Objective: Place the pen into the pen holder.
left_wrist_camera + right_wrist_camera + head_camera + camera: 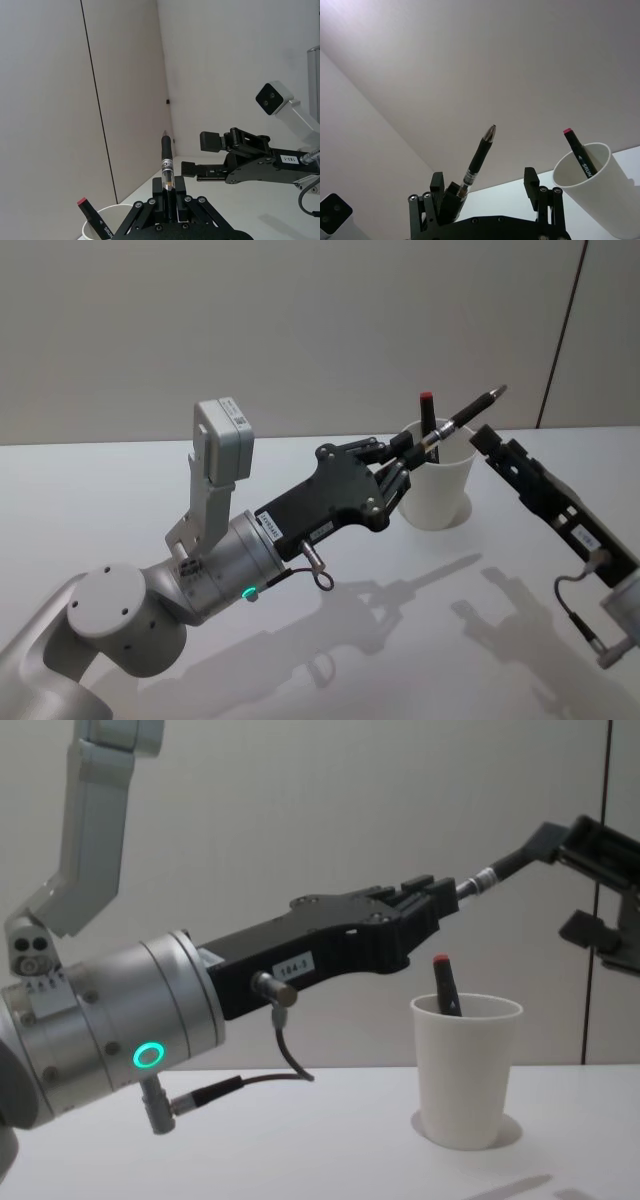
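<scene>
My left gripper is shut on the lower end of the pen, a black pen with a clear section and a silver tip. The pen slants up and to the right over the white paper-cup pen holder, which stands upright on the table. In the left wrist view the pen stands up from between the shut fingers. My right gripper hangs open just right of the cup, close beside the pen; I cannot tell whether it touches. From the chest the pen runs above the cup.
A black marker with a red cap leans inside the cup. The white table stretches bare to the left and in front. A plain wall with a dark vertical seam stands behind.
</scene>
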